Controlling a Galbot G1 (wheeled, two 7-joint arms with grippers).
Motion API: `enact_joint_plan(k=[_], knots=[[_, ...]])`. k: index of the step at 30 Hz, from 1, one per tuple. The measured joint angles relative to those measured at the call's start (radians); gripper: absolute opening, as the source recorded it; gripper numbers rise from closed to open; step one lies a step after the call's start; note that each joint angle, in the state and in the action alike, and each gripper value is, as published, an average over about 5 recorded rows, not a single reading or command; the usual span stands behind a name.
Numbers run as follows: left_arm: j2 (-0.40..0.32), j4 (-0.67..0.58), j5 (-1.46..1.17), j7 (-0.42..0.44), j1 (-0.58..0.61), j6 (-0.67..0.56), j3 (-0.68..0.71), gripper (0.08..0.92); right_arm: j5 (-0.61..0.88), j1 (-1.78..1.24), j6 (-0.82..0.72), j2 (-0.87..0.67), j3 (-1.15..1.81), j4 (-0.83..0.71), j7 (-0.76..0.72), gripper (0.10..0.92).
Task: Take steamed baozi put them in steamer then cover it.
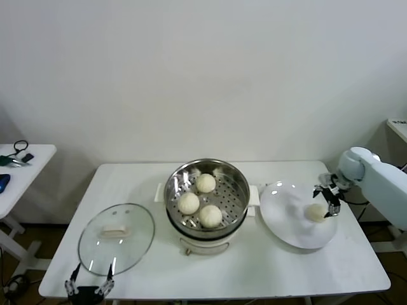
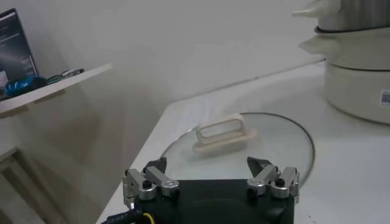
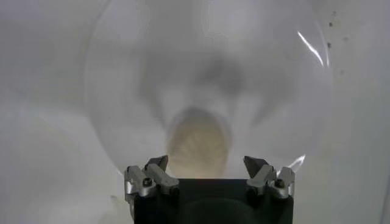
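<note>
While left gripper [image 1: 89, 287] idles—right gripper [image 1: 329, 201] straddles baozi [image 1: 316, 212].

Tabletop [image 1: 254, 273]: bare strip along the near edge, from the cover across to the right corner; passable.

Steamer [image 1: 206, 190]: centre of the tabletop, tallest obstacle. Top uncovered, reachable from above; three baozi [image 1: 198, 202] take up most of the basket floor, a free patch at its right side.

Cover [image 1: 116, 238]: flat at near left, handle upright in its middle; left gripper [image 1: 89, 286] just short of its near rim, fingers spread.

Plate [image 1: 286, 219]: right of the steamer, nearly touching its handle. Left part bare. Right gripper [image 1: 329, 200] over the right rim, fingers wide, the fourth baozi [image 1: 316, 212] between them.

Side table [image 1: 22, 168]: far left, separated from the tabletop by a gap.
</note>
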Motion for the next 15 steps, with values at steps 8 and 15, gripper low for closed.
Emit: enact_joint_plan(k=[8,15], knots=[[0.0,0.002,0.002,0.001,-0.004,0.002,0.002,0.823,-0.025,-0.021,0.009,0.029,0.022,-0.047,-0.006,0.823],[0.0,0.003,0.002,0.001,-0.003,0.002,0.002,0.823,-0.039,-0.029,0.015,0.044,0.036,-0.072,-0.012,0.743]])
